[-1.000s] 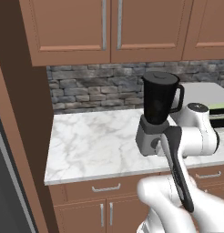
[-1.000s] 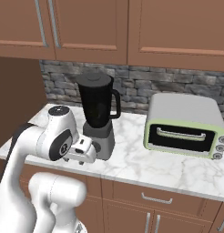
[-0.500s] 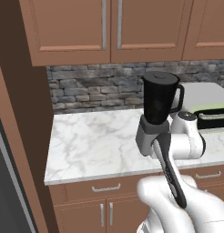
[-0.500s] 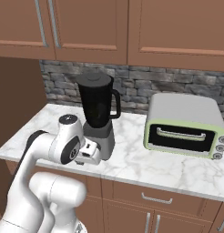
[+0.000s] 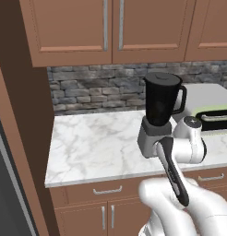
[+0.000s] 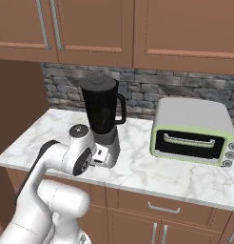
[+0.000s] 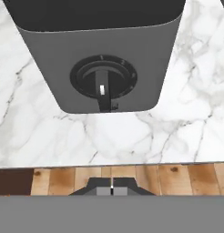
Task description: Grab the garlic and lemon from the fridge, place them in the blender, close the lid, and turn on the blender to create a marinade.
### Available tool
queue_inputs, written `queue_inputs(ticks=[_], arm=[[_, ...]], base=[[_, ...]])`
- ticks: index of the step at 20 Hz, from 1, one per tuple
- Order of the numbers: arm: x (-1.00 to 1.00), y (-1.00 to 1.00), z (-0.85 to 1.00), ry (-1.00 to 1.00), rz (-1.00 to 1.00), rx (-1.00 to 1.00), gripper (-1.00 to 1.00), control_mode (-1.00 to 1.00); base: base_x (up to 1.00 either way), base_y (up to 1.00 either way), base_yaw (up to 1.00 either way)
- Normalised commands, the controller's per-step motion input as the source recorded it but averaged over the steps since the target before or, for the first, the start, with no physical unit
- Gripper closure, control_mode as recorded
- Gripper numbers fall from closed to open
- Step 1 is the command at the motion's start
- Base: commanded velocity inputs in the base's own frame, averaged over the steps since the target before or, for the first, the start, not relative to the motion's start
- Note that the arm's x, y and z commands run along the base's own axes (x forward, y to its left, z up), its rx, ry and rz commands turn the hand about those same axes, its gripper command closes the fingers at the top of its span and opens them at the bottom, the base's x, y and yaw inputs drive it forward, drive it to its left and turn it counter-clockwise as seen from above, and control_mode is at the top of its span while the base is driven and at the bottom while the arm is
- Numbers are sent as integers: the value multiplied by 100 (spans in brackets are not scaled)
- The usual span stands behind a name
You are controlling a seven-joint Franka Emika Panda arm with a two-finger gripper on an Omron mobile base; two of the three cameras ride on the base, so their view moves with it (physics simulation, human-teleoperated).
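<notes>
Gripper (image 7: 112, 190) closed on nothing, fingertips pressed together at 6 o'clock in the hand view, aimed at the blender (image 7: 100, 54) and apart from its base. Round dial (image 7: 103, 83) dead centre, pointer toward 6 o'clock. Blender (image 6: 102, 119) upright on marble counter (image 6: 152, 167), toaster oven (image 6: 194, 131) to its right.

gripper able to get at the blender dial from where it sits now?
Probably yes. The shut gripper faces the dial on the blender base straight on, with only bare counter between them.

Since a second ago the arm has dropped lower toward the blender (image 6: 103, 121) base and its fingers (image 7: 104, 186) have closed together.
</notes>
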Motion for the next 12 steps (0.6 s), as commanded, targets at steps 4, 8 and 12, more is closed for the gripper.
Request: queue_inputs(ticks=[4,8,12], arm=[[7,-8,-54,-18,0,0,100,-100],[-1,0,-50,-5,0,0,100,-100],[23,0,-27,1,0,0,100,-100]], base=[[0,0,0],[0,0,0],[0,0,0]])
